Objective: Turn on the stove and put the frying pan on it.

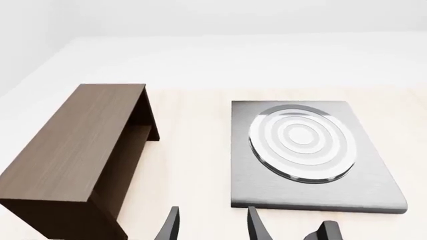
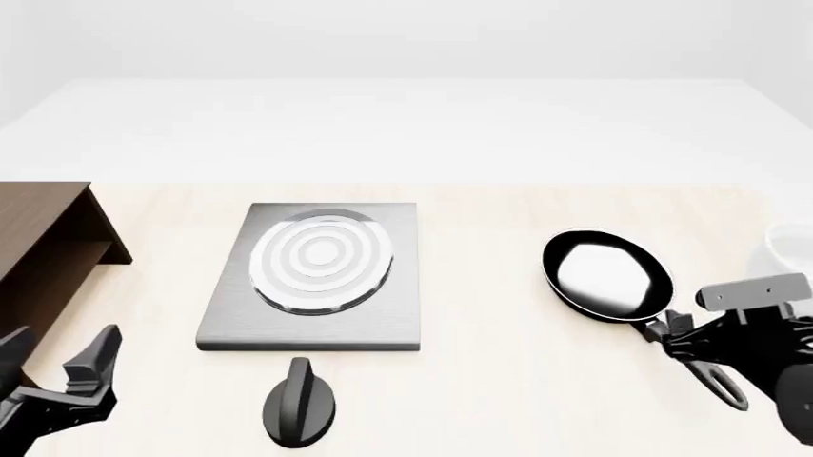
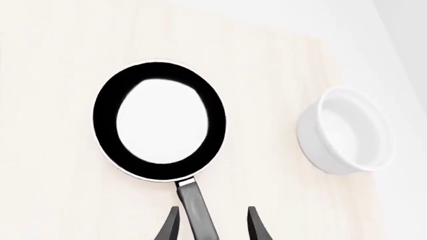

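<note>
The stove (image 2: 228, 319) is a flat grey slab with a ringed burner (image 2: 320, 259), lying left of centre on the table. Its black oval knob (image 2: 300, 405) stands apart, just in front of the slab. The frying pan (image 2: 607, 276) sits on the table to the right, with its handle (image 2: 724, 381) pointing toward me. My right gripper (image 2: 673, 335) is open and hovers above the handle (image 3: 197, 210) close behind the pan (image 3: 160, 120). My left gripper (image 2: 57, 360) is open and empty at the near left. In the left wrist view, this gripper (image 1: 213, 227) faces the stove (image 1: 307, 195) and cabinet.
A brown wooden cabinet (image 2: 45, 238) stands at the left edge, left of the stove; it also shows in the left wrist view (image 1: 73, 150). A white bowl (image 3: 347, 130) sits just right of the pan, partly cut off in the front view (image 2: 794, 249).
</note>
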You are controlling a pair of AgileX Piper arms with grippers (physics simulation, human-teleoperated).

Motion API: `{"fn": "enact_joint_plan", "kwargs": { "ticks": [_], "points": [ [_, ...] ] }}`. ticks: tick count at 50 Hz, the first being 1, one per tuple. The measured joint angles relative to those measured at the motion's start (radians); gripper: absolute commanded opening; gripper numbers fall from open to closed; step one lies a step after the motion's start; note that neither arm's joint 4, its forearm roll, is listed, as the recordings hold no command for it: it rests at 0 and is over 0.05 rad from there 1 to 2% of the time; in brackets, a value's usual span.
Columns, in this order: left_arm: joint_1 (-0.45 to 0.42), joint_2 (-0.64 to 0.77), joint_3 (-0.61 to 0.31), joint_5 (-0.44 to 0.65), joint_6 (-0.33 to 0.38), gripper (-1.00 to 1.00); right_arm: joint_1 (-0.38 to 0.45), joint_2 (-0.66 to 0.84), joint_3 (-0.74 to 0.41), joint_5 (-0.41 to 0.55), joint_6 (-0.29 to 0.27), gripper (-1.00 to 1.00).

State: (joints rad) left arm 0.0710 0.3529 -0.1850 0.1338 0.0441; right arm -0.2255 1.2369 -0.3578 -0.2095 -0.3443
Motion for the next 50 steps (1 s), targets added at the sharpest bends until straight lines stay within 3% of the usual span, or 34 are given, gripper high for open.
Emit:
{"fn": "enact_joint_plan", "kwargs": {
  "ticks": [22, 50],
  "points": [
    [0.004, 0.014, 0.000, -0.008, -0.009, 1.00, -0.003, 0.176, 0.055, -0.172, -0.005, 1.00],
    [0.006, 0.073, 0.000, -0.056, -0.014, 1.00, -0.046, 0.420, 0.086, -0.400, -0.052, 1.00]
  ]
}}
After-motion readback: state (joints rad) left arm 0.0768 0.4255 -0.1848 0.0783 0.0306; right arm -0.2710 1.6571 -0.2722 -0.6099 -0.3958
